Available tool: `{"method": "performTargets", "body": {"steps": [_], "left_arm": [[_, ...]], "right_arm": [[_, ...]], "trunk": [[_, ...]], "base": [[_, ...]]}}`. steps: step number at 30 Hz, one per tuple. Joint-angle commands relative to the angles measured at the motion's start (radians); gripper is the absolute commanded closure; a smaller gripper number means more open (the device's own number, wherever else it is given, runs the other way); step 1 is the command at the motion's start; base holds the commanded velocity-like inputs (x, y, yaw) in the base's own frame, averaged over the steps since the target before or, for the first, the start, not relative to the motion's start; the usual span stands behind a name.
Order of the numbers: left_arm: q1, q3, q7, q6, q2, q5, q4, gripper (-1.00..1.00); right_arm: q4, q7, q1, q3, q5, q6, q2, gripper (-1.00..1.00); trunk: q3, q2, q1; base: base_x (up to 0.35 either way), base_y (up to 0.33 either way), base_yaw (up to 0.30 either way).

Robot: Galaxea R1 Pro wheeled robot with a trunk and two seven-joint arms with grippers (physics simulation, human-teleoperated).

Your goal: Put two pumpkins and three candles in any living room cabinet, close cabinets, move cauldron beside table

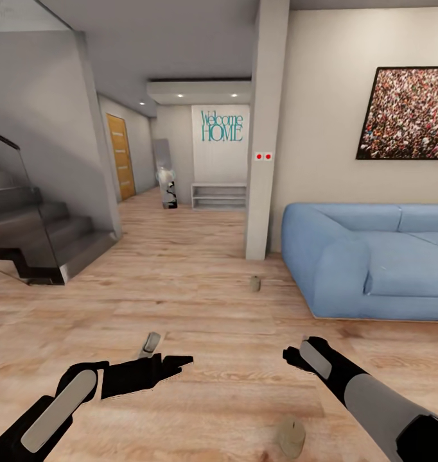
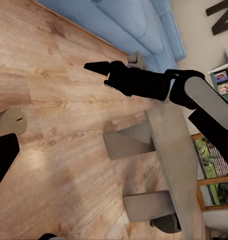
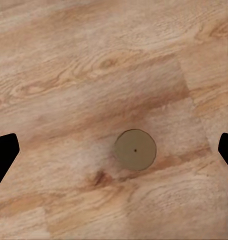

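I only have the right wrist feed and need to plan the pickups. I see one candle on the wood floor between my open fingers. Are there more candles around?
Observer: Yes. In the head view, beyond the candle under your right gripper, a second candle stands on the floor near the foot of the pillar.
Operator: What else is near that one?
Observer: The blue sofa. Its end sits just to the robot's right of that candle, apart from it.
Operator: Is my left arm in the way of the near one?
Observer: No. The left gripper hangs off to the robot's left of it, not touching it.
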Motion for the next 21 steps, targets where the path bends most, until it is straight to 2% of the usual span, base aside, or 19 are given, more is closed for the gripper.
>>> {"method": "performTargets", "body": {"steps": [1,3,6,21], "left_arm": [[-0.001,-0.001,-0.003,0.002,0.001,0.0,0.0,-1.0],[-0.001,-0.001,-0.003,0.002,0.001,0.0,0.0,-1.0],[-0.001,0.001,-0.004,0.003,0.001,0.003,-0.001,-1.0],[-0.001,0.01,-0.016,0.006,0.01,0.02,-0.051,-1.0]], "right_arm": [[-0.001,-0.007,-0.001,0.007,0.009,0.002,-0.001,-1.0],[0.003,-0.007,-0.001,0.006,0.039,0.003,0.0,-1.0],[0.007,-0.007,-0.001,0.005,0.058,0.007,0.0,-1.0],[0.009,-0.007,-0.001,0.005,0.067,0.013,0.0,-1.0]], "trunk": [[-0.001,0.0,0.0],[-0.001,0.0,0.0],[-0.001,0.0,0.0],[-0.001,0.0,0.0]], "base": [[0.339,0.0,0.0],[0.332,0.0,0.0],[0.176,0.0,0.0],[0.011,0.0,0.0]]}}
